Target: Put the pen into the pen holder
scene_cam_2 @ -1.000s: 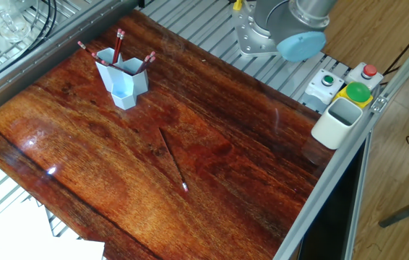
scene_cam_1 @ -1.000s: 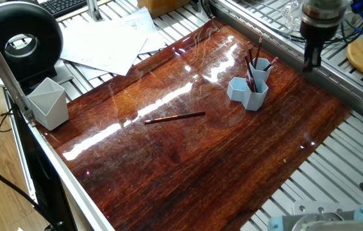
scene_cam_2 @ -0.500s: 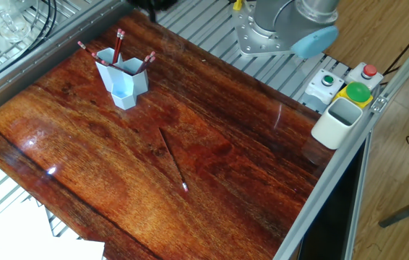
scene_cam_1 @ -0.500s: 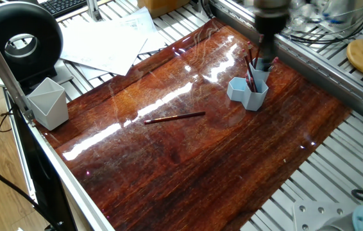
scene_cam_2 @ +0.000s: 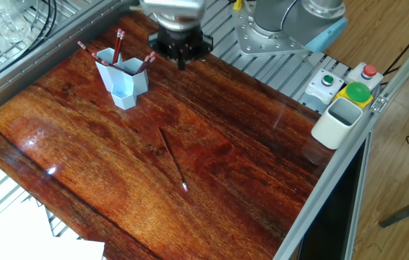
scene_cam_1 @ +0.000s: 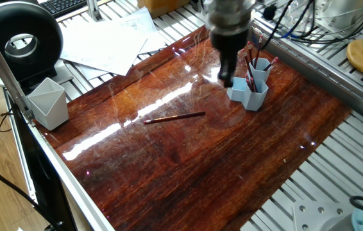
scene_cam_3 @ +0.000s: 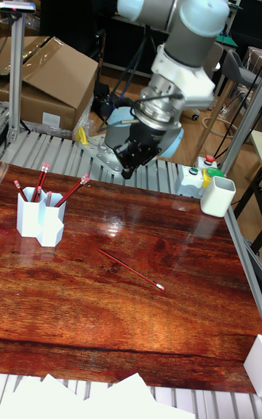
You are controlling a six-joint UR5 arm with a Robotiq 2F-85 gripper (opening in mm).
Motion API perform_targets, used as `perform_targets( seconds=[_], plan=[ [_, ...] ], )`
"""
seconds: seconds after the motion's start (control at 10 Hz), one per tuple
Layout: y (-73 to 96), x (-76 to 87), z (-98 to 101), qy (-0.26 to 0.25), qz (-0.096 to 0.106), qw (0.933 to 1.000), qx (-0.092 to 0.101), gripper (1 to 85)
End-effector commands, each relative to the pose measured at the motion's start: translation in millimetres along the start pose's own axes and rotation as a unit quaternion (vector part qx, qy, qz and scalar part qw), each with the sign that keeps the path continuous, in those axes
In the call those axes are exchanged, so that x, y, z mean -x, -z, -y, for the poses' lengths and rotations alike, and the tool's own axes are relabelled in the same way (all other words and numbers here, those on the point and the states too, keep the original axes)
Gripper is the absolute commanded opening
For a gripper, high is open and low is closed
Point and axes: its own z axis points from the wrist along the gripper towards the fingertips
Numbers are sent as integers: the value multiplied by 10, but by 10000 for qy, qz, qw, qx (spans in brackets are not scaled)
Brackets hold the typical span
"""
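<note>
Tall fixed view gives the near-to-far order plainly: white paper sheets point(scene_cam_3: 109, 398) lie at the near edge, then the glossy wooden bench point(scene_cam_3: 182, 324) stretches back. On it the pen point(scene_cam_3: 131, 269) lies flat and alone, slanted, touching nothing else. It sits in the same spot and at the same angle as in the earlier pictures, well apart from the pincer.

Farther back on the left stands the pen holder point(scene_cam_3: 40, 221), a light blue cluster of joined tubes with several red pencils point(scene_cam_3: 70, 191) leaning out of it. It has not shifted either. On the right edge a pale rectangular cup point(scene_cam_3: 217, 196) stands beside a button box point(scene_cam_3: 195, 176).

Above the far part of the bench hangs the pincer point(scene_cam_3: 131, 164), dark and pointing down, carrying nothing. A second ago it was off past the bench edge; half a second ago it hung by the holder's far side; now it has swung across over the wood, just beside the holder and above the surface. It is blurred with motion in both fixed views point(scene_cam_1: 227, 70) point(scene_cam_2: 181, 52), and its jaws are closed.

In one fixed view a grey angular cup point(scene_cam_1: 47, 102) stands at the bench corner, unmoved.
</note>
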Motion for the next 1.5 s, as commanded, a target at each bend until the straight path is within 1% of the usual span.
perform_targets(
  seconds=[0.0,0.1,0.2,0.3,0.4,0.5,0.6,0.7,0.8,0.9,1.0,1.1,1.2,1.3,1.4],
  plan=[
    [-64,58,32,323,-67,9993,-201,10],
    [-58,-60,63,559,-303,9977,-247,10],
    [-51,-130,95,723,-445,9960,-294,10],
    [-33,-266,135,881,-718,9929,-340,10],
    [-8,-385,199,941,-964,9899,-438,10],
    [16,-472,246,872,-1139,9883,-523,10],
    [-25,-194,203,823,-1227,9876,-524,37],
    [-104,122,115,814,-1200,9881,-509,83],
    [-145,311,21,821,-1206,9880,-503,117],
    [-152,391,-31,929,-1304,9859,-484,117],
    [-192,435,-46,1101,-1324,9841,-439,203],
    [-246,453,-99,1189,-1287,9839,-353,233],
    [-239,456,-71,1099,-1271,9848,-430,203],
    [-237,492,-47,939,-1192,9872,-499,80],
    [-231,459,-63,1018,-1256,9858,-451,87]
  ],
)
